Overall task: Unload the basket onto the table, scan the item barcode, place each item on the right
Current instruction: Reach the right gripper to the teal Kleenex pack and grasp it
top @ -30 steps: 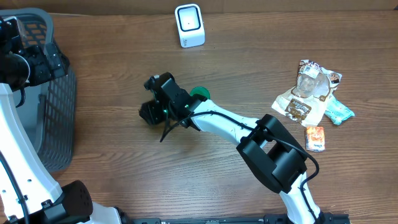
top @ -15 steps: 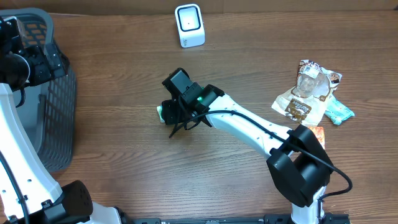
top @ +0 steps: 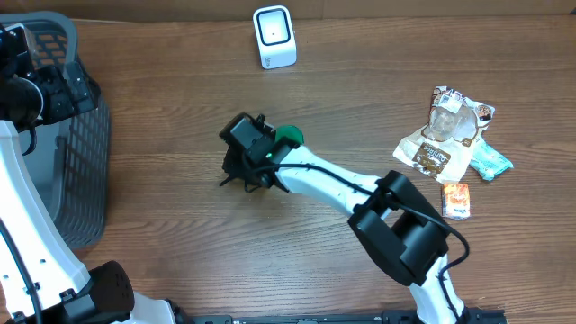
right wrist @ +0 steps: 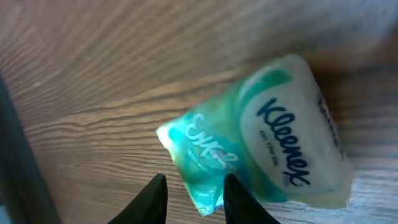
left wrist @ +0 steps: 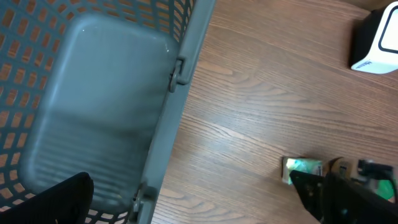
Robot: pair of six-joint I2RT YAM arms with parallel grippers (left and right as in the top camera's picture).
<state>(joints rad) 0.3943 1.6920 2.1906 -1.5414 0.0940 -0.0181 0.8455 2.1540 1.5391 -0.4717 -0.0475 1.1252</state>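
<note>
Right gripper tips sit narrow round the near corner of the Kleenex pack mid-table, sliver of wood table by one finger so prob not pinched yet; pack's long axis runs diagonally away from the jaws, soft puffy glossy film. White boxy scanner well beyond at the back edge, left gripper far off over the mesh basket, jaws wide

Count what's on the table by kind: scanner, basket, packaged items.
Scanner: 1
Basket: 1
Packaged items: 4 (Kleenex pack, white-brown bag, teal packet, orange packet)
Total: 6
</note>
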